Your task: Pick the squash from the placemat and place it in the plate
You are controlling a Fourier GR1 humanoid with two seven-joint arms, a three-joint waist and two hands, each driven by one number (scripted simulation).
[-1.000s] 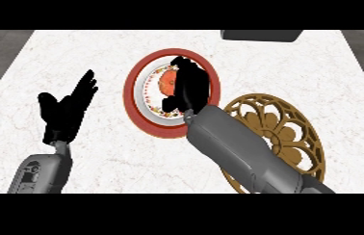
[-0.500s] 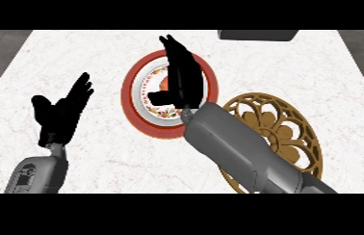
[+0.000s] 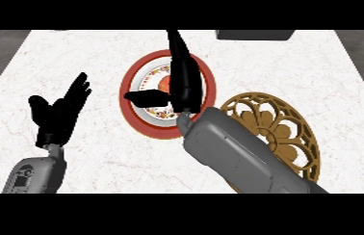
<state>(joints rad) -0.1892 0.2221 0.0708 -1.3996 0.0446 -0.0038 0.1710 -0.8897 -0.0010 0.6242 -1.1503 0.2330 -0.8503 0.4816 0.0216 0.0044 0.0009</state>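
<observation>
Since a second ago, my right hand (image 3: 183, 80) has straightened out over the plate (image 3: 135, 118): the fingers that were curled down around the squash a second back now point up and away across the counter, with the thumb stuck out to the left. It has hold of nothing. From the head view, the only one I have, the squash (image 3: 163, 83) shows as a small orange patch just left of those fingers, lying on the patterned middle of the plate, mostly hidden behind the hand. I cannot tell whether the fingers touch it or merely pass above it. The placemat (image 3: 280, 133), the gold openwork one, sits to the right under my forearm with nothing on it that I can see. My left hand (image 3: 60, 111) rests open at the left, fingers up, well apart from everything.

Judging from this, the placing looks done and the risk lies in the withdrawal. If I pull the right hand back low, the thumb or fingers could sweep the squash off the plate or drag the rim; lifting first should avoid that.
</observation>
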